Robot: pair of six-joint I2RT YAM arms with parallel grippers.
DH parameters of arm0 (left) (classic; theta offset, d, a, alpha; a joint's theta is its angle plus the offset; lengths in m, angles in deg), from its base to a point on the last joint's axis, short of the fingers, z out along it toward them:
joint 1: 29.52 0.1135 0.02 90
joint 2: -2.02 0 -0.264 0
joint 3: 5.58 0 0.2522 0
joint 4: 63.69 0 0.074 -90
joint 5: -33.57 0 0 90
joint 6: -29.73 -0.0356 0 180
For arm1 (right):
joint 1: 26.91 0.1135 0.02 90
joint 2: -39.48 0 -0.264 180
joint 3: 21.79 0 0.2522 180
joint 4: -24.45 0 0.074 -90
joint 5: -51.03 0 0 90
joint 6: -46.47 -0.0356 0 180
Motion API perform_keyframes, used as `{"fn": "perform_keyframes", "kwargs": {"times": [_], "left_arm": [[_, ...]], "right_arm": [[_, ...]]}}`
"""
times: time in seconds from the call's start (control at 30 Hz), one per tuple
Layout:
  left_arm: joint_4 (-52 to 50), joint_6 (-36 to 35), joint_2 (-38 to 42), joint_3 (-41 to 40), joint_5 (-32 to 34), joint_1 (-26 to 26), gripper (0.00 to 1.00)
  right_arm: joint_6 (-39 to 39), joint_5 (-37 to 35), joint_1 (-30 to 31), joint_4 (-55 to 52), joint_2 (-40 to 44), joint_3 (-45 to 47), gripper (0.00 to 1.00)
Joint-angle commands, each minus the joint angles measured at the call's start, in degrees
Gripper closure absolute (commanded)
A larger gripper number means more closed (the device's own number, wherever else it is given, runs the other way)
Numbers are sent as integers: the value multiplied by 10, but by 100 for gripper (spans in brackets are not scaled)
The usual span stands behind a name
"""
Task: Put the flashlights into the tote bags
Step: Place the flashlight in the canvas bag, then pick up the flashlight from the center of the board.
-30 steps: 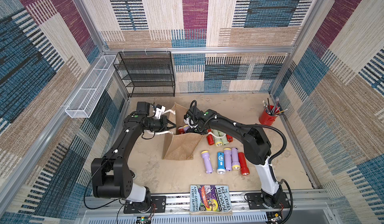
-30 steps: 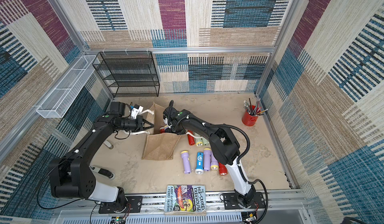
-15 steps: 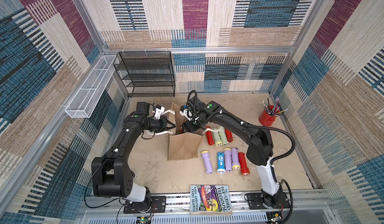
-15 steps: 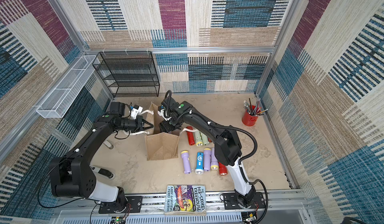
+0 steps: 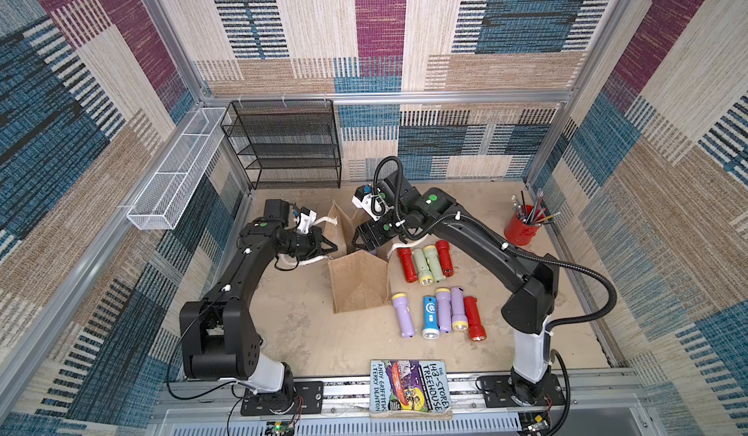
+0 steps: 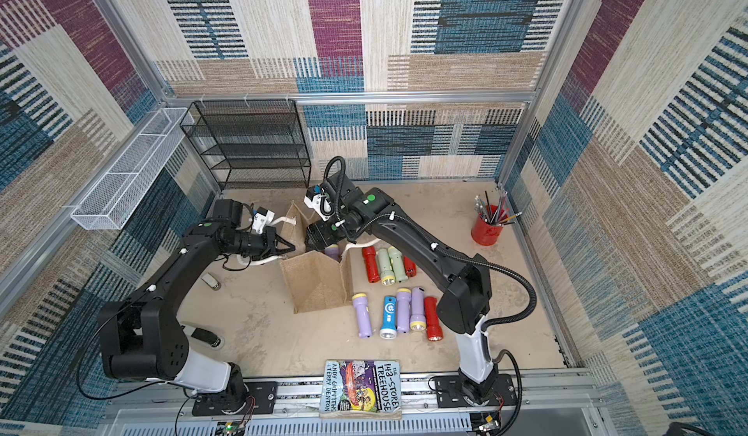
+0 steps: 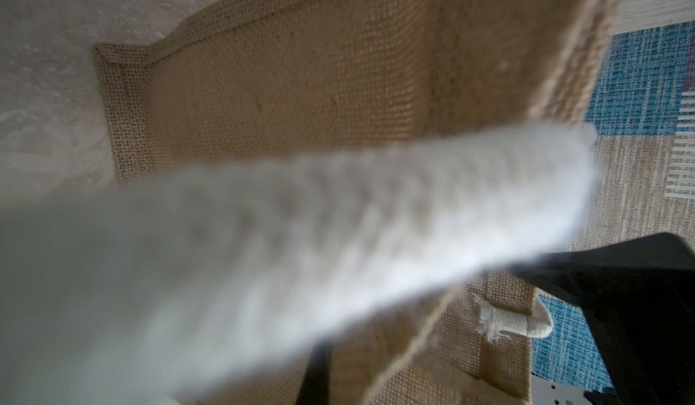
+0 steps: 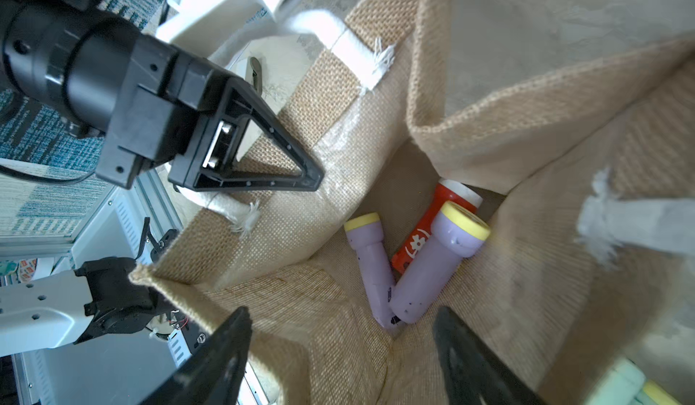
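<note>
The tan burlap tote bag (image 5: 358, 288) (image 6: 319, 288) stands open mid-table. My left gripper (image 5: 332, 247) (image 8: 314, 181) is shut on its side wall, between the ends of a white rope handle (image 7: 301, 234). My right gripper (image 5: 362, 247) (image 8: 342, 314) hangs open and empty over the mouth. Inside the bag lie two lilac flashlights (image 8: 370, 267) (image 8: 436, 267) and a red one (image 8: 421, 234). On the table to the right of the bag, two red (image 5: 406, 264) and two pale green flashlights (image 5: 423, 266) lie together. Nearer the front lie three lilac (image 5: 402, 314), a blue (image 5: 430, 316) and a red (image 5: 473, 318).
A black wire rack (image 5: 283, 142) stands at the back left and a white mesh basket (image 5: 174, 171) hangs on the left wall. A red cup of pencils (image 5: 522, 229) is at the back right. A book (image 5: 411, 387) lies on the front edge.
My right gripper has risen out of the bag's mouth and its jaws have opened wider. The bag has shifted slightly to the right. My left gripper has kept its hold.
</note>
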Motion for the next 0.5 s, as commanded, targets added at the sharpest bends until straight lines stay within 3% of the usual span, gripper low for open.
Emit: {"fn": "perform_keyframes", "kwargs": {"times": [0.0, 0.2, 0.47], "left_arm": [[-14, -12, 2, 3, 21, 1, 98], [-16, -16, 4, 7, 22, 1, 98], [-16, -17, 4, 6, 14, 1, 98]], "right_arm": [[-26, -22, -1, 98, 47, 42, 22], [-39, -31, -40, 203, 154, 165, 22], [-141, -53, -209, 203, 335, 381, 23]]}}
